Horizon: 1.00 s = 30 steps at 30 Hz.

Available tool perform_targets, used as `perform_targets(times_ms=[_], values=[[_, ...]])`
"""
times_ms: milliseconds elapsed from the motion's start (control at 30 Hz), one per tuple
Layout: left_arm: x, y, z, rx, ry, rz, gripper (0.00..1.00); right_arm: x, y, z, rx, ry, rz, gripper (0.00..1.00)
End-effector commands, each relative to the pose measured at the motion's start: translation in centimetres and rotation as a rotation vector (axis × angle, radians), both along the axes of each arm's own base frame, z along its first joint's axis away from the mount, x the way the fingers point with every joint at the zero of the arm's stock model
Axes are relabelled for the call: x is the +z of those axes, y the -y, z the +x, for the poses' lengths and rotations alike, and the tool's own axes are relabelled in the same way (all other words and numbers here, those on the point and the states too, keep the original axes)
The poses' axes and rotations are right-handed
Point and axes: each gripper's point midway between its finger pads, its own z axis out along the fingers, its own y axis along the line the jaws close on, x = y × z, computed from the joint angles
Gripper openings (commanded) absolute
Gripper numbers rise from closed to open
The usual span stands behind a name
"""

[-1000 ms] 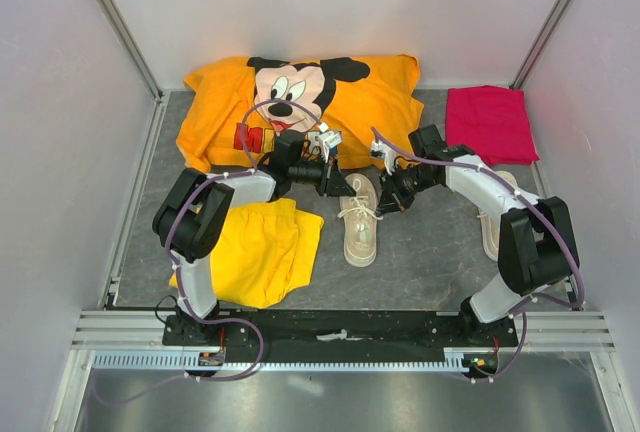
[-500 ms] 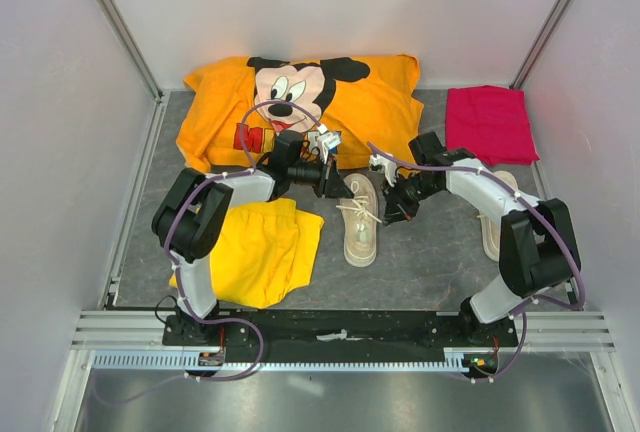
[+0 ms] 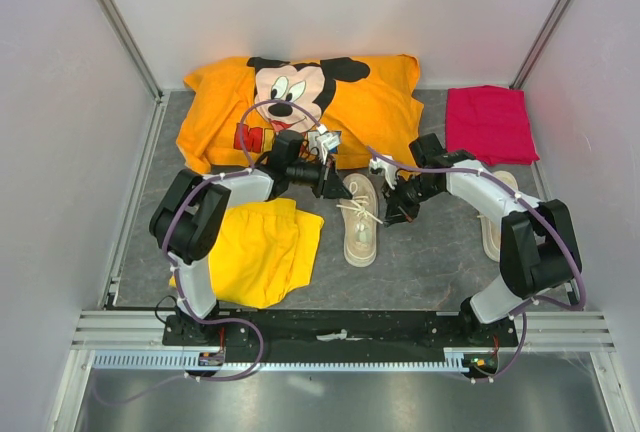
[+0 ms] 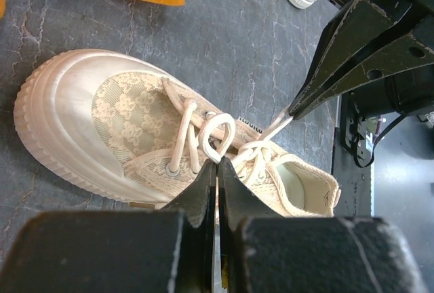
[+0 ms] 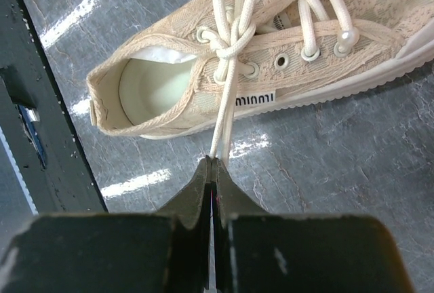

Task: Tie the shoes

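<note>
Cream lace step: knot being drawn tight, a strand pulled out to each side of the near shoe [image 3: 360, 220].
Top view: left gripper [image 3: 338, 186] and right gripper [image 3: 392, 208] flank that shoe at mid-table; second shoe [image 3: 491, 222] lies half hidden under the right arm, just below the pink cloth (yellow shorts [image 3: 262, 249] well left).
Left wrist view: left gripper [image 4: 218, 171] pinched fully together on a lace loop [image 4: 215, 137]; partner's fingers [image 4: 325, 69] clamp the opposite strand.
Right wrist view: right gripper [image 5: 211, 171] closed flat on a doubled lace [image 5: 226, 113] running taut from the crossing [image 5: 230, 45]; also here, the "minmi" side label [image 5: 255, 100] and open heel.
Next move: likely both grippers open and let go of the laces.
</note>
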Motion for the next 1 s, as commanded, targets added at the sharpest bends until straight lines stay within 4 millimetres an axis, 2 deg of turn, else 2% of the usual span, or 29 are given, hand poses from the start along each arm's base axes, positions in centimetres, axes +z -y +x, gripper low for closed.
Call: perform_targets(times_ms=[0,67,100,133,200,267,333,367,433,467,633,667,967], values=[[2.7,-0.7,1.4,-0.024,0.185,-0.043,0.05,1.7,-0.8,-0.3,-0.008,-0.024,0.061,0.00],[3.4,-0.8,1.2,-0.048,0.241,-0.052,0.21,2.6,-1.5,0.4,-0.008,-0.020,0.097,0.04],[3.3,-0.9,0.9,-0.057,0.252,-0.050,0.37,2.9,-1.7,0.6,-0.012,-0.023,0.106,0.23],[4.0,-1.1,0.8,-0.060,0.284,-0.054,0.41,3.4,-1.9,0.9,-0.009,-0.015,0.116,0.31],[4.2,-1.6,0.9,-0.066,0.344,-0.037,0.50,4.1,-2.1,1.3,-0.005,0.003,0.137,0.47],[5.2,-2.2,1.1,-0.067,0.425,-0.031,0.52,4.9,-2.2,1.8,-0.001,0.032,0.147,0.60],[5.3,-2.9,0.8,-0.083,0.464,-0.014,0.54,5.1,-2.2,2.2,0.001,0.045,0.151,0.65],[6.0,-3.2,0.8,-0.111,0.552,-0.009,0.53,5.0,-2.2,2.3,0.000,0.043,0.150,0.68],[5.6,-3.7,-0.4,-0.184,0.587,0.001,0.54,4.4,-2.3,2.6,0.001,0.027,0.143,0.69],[6.0,-3.8,-0.6,-0.229,0.682,0.002,0.53,4.3,-2.4,2.7,0.003,0.021,0.145,0.68],[5.3,-4.1,-1.6,-0.352,0.829,0.013,0.51,3.6,-3.0,3.0,0.035,0.001,0.158,0.56],[5.1,-3.9,-2.0,-0.371,0.835,0.019,0.51,3.6,-3.3,3.0,0.041,0.001,0.161,0.52],[2.7,-3.2,-3.9,-0.511,0.925,0.038,0.48,2.3,-4.2,3.8,0.000,-0.026,0.157,0.42]])
